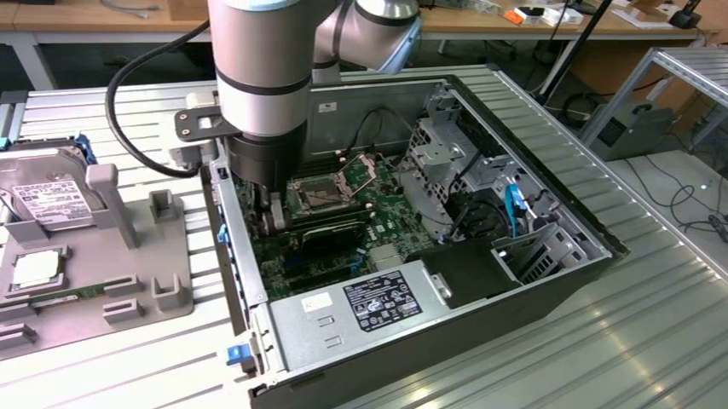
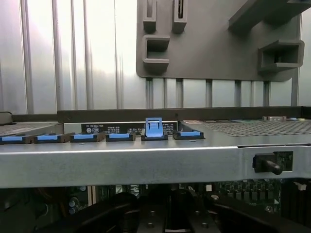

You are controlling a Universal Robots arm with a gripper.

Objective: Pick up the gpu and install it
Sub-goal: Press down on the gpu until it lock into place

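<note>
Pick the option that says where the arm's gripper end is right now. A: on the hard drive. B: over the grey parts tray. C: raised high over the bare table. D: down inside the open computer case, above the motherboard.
D: the gripper reaches down into the open computer case, just above the motherboard.

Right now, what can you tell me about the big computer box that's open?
The computer case is a dark metal box lying on its side on the ribbed silver table, its side panel off. Inside sit a green motherboard, a silver power supply with a label, a metal drive cage and blue cables. Small blue clips line one edge. The robot's arm reaches down into it, its gripper low over the motherboard.
</note>
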